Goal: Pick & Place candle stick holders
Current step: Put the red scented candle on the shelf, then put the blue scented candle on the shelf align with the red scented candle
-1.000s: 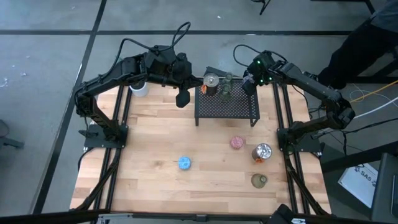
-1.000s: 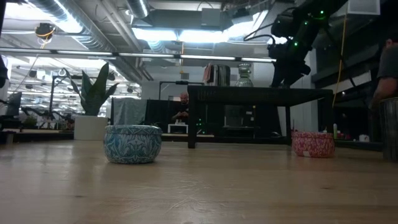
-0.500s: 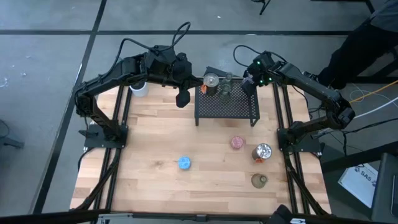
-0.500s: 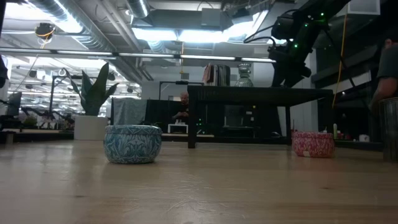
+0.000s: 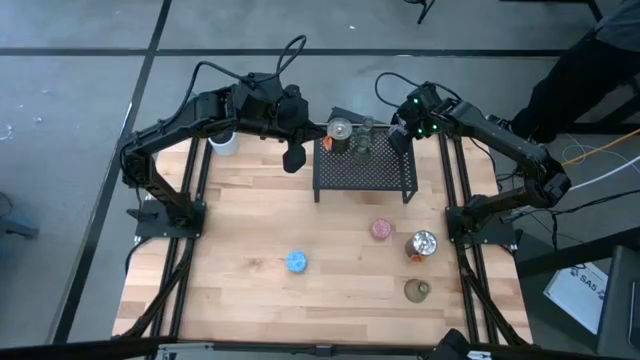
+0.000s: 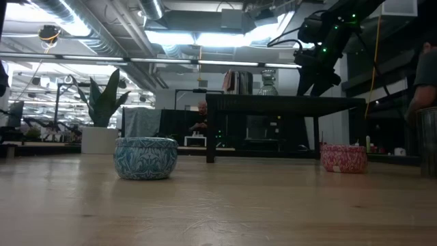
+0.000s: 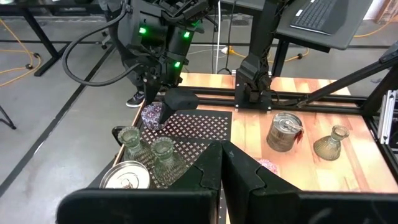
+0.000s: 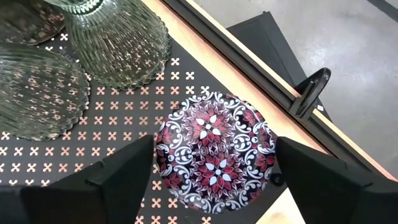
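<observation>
A black mesh rack [image 5: 365, 172] stands at the table's far side. On it are a silvery holder [image 5: 341, 130], two green glass holders [image 5: 365, 146] and a purple-speckled holder [image 8: 214, 152] at the far right corner. My right gripper [image 8: 214, 168] is open over that corner, one finger on each side of the purple-speckled holder. Blue [image 5: 297, 262], pink [image 5: 381, 229], silvery [image 5: 421, 244] and olive-green [image 5: 417, 290] holders rest on the table. My left gripper [image 5: 293, 156] hangs shut, left of the rack. My right gripper's fingers [image 8: 121, 174] stand close beside the purple-speckled holder's round rim [image 8: 163, 155], slanting down from above. Whether they touch it I cannot tell. The holder sits flat on the rack's mesh.
A white pot [image 5: 224, 143] with a green plant [image 6: 102, 102] stands at the far left. The rack's legs [image 6: 210, 133] raise it above the table. Bare wood lies at the near left. A person [image 5: 590, 70] stands beyond the far right corner.
</observation>
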Tool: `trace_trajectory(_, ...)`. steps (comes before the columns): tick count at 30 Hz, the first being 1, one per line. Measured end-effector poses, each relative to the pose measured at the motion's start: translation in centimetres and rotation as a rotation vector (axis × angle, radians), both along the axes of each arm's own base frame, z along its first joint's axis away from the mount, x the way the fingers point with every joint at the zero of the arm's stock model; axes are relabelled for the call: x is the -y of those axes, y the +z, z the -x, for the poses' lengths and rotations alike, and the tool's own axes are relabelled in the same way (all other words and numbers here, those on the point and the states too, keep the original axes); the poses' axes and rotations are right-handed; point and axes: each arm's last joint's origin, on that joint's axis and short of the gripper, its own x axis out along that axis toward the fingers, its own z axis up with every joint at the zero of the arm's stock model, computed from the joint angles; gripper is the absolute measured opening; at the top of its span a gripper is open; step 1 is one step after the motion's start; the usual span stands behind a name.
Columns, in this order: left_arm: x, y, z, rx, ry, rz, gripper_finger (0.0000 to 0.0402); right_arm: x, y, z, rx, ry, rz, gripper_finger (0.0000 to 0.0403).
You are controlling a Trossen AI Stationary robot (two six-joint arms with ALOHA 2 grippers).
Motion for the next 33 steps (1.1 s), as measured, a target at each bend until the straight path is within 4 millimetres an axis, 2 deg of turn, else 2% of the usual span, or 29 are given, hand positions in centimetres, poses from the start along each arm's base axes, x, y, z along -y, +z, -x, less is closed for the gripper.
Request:
trace_trajectory(6,0.0,0.0,0.0,0.000,0.001,0.001,0.0002,0.1,0.5,-0.1,0.012,0.003,0.015,0.0341)
trace_trajectory(14,0.0,0.0,0.0,0.000,0.002,0.003,0.0002,-0.2,3.7,-0.4,0.081,0.055,0.057,0.0341)
trace_trajectory(23,0.0,0.0,0.0,0.003,0.009,0.017,0.0002,-3.3,5.5,-0.6,0.150,0.232,0.020,0.0341)
trace_trajectory(33,0.0,0.0,0.0,0.004,0.010,0.020,0.0002,-6.0,5.6,-1.8,0.139,0.400,0.010,0.0323)
